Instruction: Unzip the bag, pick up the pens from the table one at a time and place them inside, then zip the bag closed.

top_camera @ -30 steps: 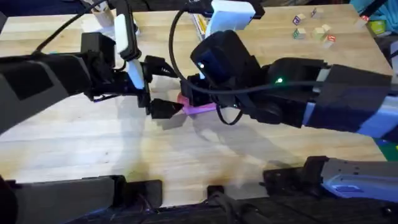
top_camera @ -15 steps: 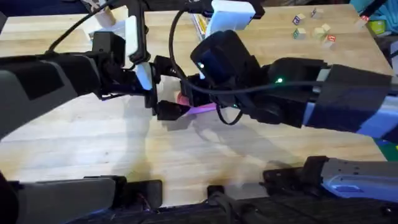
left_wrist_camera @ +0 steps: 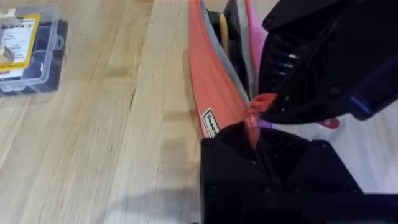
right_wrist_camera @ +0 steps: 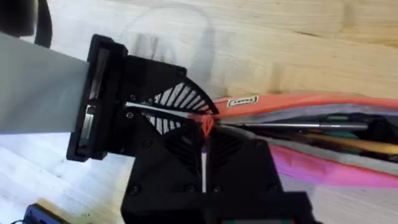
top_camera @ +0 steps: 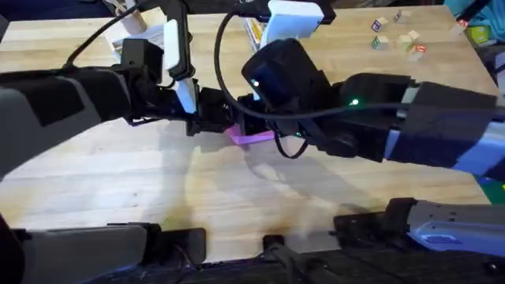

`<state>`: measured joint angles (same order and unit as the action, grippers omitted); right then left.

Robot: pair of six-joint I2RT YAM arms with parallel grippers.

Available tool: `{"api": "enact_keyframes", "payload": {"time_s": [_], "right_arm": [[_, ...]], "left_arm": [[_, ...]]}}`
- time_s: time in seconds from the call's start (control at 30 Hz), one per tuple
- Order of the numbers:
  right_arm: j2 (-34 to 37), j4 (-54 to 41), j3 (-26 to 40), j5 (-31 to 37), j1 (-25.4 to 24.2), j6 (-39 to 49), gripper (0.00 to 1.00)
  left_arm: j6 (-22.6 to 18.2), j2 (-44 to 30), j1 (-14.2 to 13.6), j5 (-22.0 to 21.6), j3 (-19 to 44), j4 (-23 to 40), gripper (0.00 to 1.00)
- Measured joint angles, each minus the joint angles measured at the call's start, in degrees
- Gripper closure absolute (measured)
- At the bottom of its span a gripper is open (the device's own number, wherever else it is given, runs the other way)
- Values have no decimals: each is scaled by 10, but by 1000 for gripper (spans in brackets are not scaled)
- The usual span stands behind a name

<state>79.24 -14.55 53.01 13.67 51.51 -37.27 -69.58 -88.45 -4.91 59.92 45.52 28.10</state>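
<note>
The pink bag lies mid-table, mostly hidden under both arms. Its zipper is open in the left wrist view, where the bag shows grey lining. In the right wrist view a slim silver pen lies inside the bag among other pens. My left gripper meets the bag's end, and the left gripper looks shut on the red fabric there. My right gripper faces it from the other side, shut on the red zipper pull.
A clear plastic box with a yellow label sits on the table beyond the bag. A white box stands at the back and small coloured blocks at the far right.
My left gripper has moved right and slightly back, closing in on the bag's end next to the right gripper. The right arm has stayed put.
</note>
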Motion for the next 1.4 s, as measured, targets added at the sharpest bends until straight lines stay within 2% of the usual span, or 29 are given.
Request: {"api": "enact_keyframes", "payload": {"time_s": [0.2,0.3,0.33,0.7,0.87,1.07,1.27,1.4], "right_arm": [[0,0,0,-2,-8,9,970],[0,-8,0,-19,-33,19,970],[-3,-21,0,-23,-55,31,970],[-12,-67,0,-34,-163,54,970],[-12,-85,0,-68,-206,68,970],[-12,-113,0,-96,-276,76,970],[-12,-142,0,-69,-361,86,970],[-12,-170,0,-102,-403,88,970]], "left_arm": [[2,0,0,0,0,-1,955],[4,0,0,0,0,-3,956],[6,0,0,-4,0,-3,956],[6,0,0,-8,0,-6,957],[6,0,-4,-8,0,-9,958],[6,0,-9,-4,0,-10,957],[6,0,-6,-4,0,-7,958],[6,0,-11,3,0,-7,958]]}}
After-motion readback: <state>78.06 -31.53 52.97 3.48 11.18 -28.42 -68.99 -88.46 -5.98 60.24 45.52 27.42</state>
